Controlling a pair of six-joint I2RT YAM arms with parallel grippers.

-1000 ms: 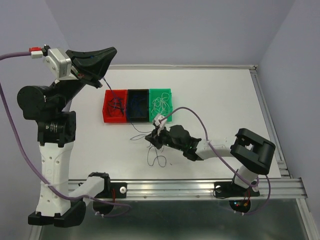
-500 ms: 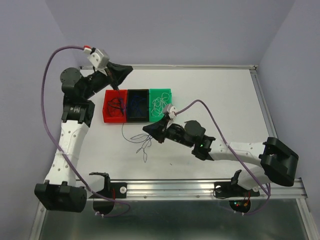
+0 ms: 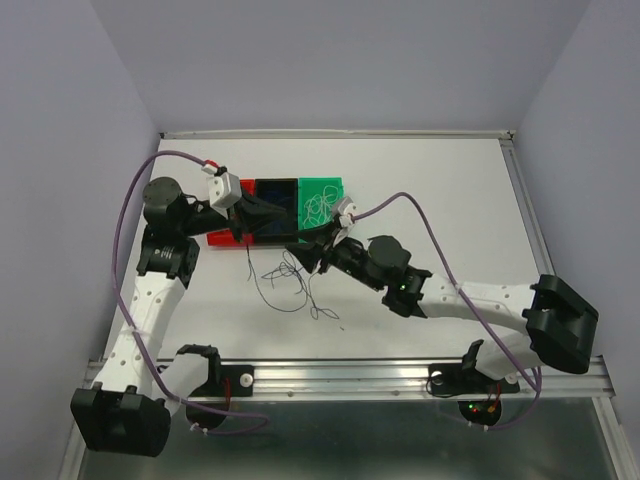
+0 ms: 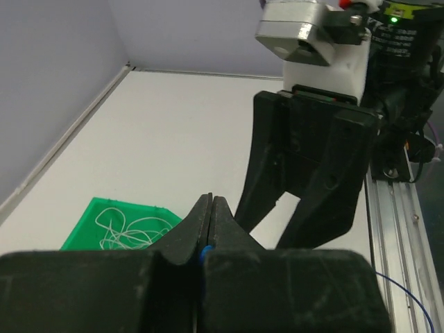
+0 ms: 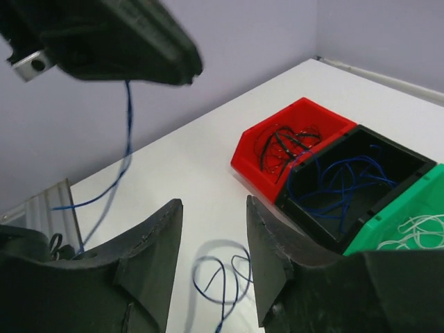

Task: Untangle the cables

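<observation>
My left gripper (image 3: 275,215) hangs high by the bins, shut on a thin dark blue cable; a blue bit shows between its closed jaws in the left wrist view (image 4: 211,201). That cable (image 5: 127,125) drops from it to loose loops on the table (image 3: 285,275). My right gripper (image 3: 305,247) is open and empty just right of the left one, its jaws (image 5: 214,208) above a blue loop (image 5: 222,277). The red bin (image 5: 291,139) holds black cables, the black bin (image 5: 354,177) blue ones, the green bin (image 4: 118,225) white ones.
The three bins (image 3: 322,200) stand side by side at the table's back left. The right gripper's fingers (image 4: 305,180) fill the left wrist view close ahead. A metal rail (image 3: 400,375) runs along the near edge, with purple arm cables (image 3: 430,240) looping above the table.
My left arm has come down and to the right, from high at the back left to less high by the bins. The blue cable has settled into wider loops on the table. The right gripper rose.
</observation>
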